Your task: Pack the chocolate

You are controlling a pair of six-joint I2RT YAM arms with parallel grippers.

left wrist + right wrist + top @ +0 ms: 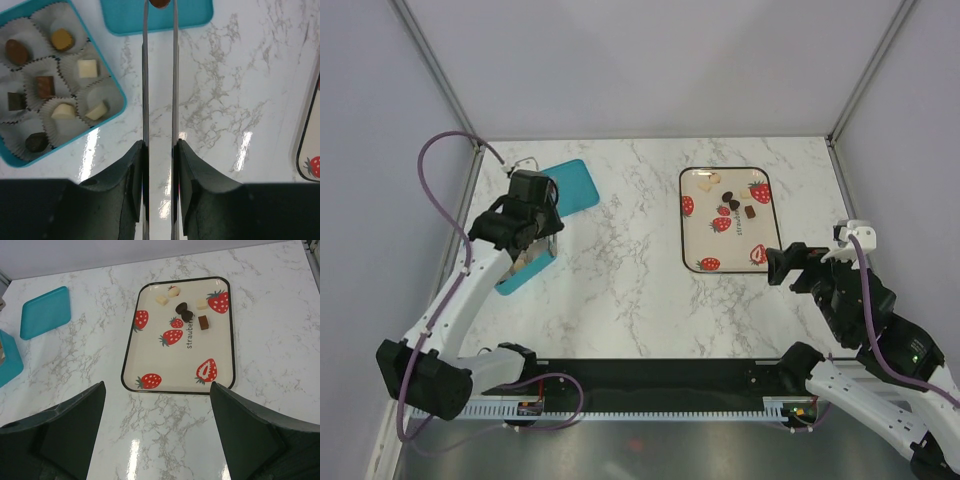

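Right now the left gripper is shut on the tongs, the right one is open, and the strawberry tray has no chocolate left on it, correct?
Not quite. The tray holds six chocolate pieces at its far end, as the right wrist view shows. The left gripper does clamp the tongs, and the right gripper is open.

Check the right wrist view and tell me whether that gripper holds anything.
No, the right gripper is wide open, with only the tray and marble table showing between its fingers.

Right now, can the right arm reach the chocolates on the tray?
Probably yes. The right gripper is open and faces the tray, and nothing stands between them. The chocolates lie loose at the tray's far end, uncovered.
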